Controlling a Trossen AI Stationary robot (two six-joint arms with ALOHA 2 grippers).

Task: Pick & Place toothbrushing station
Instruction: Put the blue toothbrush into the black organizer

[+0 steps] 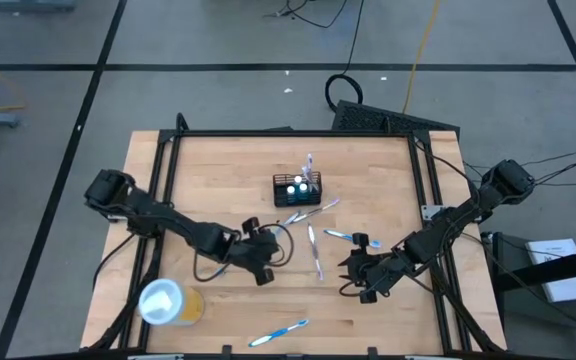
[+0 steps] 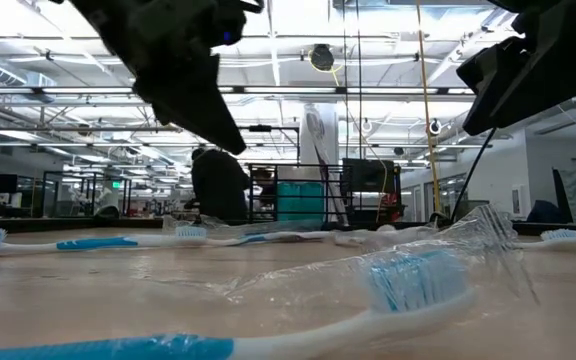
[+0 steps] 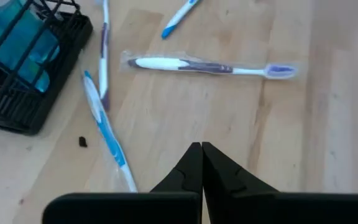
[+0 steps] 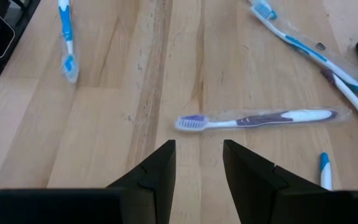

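The toothbrushing station [image 1: 298, 188] is a small black wire-mesh holder standing on the table's far middle, with a toothbrush and blue-and-white items upright in it; it also shows in the left wrist view [image 3: 23, 68]. My left gripper [image 1: 273, 250] is shut and empty [image 3: 202, 149], above the table, near and left of the holder. My right gripper [image 1: 353, 268] is open and empty [image 4: 199, 149], right of centre. A wrapped purple toothbrush [image 1: 314, 250] lies flat between the two grippers [image 3: 210, 66] [image 4: 260, 118].
Wrapped blue toothbrushes lie flat beside the holder [image 1: 308, 212] [image 3: 107, 137], at the right [image 1: 353, 238] and near the front edge [image 1: 278, 333] [image 2: 368, 300]. A yellow cup with a white lid [image 1: 168, 302] stands at the near left. A black frame [image 1: 288, 132] borders the table.
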